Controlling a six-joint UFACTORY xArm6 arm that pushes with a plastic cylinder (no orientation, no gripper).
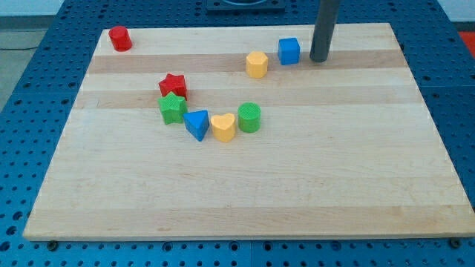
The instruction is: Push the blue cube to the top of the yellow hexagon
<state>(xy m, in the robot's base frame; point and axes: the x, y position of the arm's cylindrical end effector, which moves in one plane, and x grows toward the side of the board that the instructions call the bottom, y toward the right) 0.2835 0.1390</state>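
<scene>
The blue cube (289, 50) sat in the frame's upper middle, just right of the yellow hexagon (257, 64). My tip (319, 58), a bare rod holding nothing, stood just beside the cube's right.

Lab/test bench setup. My rod works over a pale wooden board (245, 185) laid on a blue perforated mounting plate (44, 44), w/ regular hole grid; no household items visible.
</scene>
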